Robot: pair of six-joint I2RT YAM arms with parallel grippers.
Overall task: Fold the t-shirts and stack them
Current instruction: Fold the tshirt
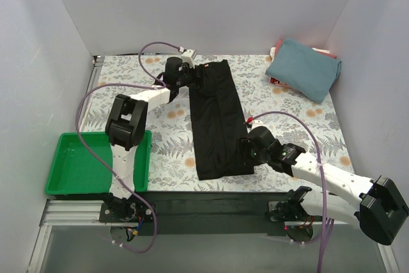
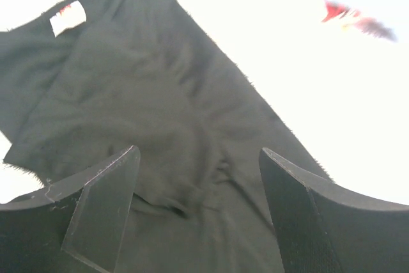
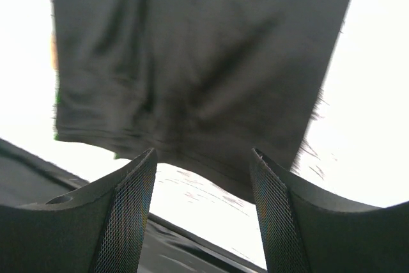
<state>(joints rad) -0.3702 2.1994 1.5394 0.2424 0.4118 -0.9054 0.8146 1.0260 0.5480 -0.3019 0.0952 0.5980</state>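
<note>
— Where do we stand with the black t-shirt (image 1: 217, 119)?

— We judge it about half done. It lies in the middle of the worktop (image 1: 160, 155) as a long narrow strip with its sides turned in, running from the far side toward us. The lengthwise folds look finished. The crosswise fold is not yet made.

— And our fingers?

— The left fingers (image 2: 102, 196) hang spread over the collar end, near the small pale label (image 2: 67, 17), and pinch nothing. The right fingers (image 3: 128, 209) are spread too, just over the near hem, with the cloth's edge showing between them. Nothing is gripped there either.

— So what does the next move ask of us?

— We think one end must be taken and carried over the other. That calls for a pinch through all the layers, so the strip folds square and doesn't fan open. Soft cloth like this will likely sag and drag.

— How does the cloth look?

— It is matte black and limp, with shallow creases near the left fingers and a slightly fuzzy edge. The strip sits a little slanted.

— And the stack?

— It is in the far right corner, well apart from the black one. A folded teal t-shirt (image 1: 305, 68) lies on red cloth (image 1: 275, 81) that peeks out beneath. The green tray (image 1: 83, 164) sits at the near left.
</note>
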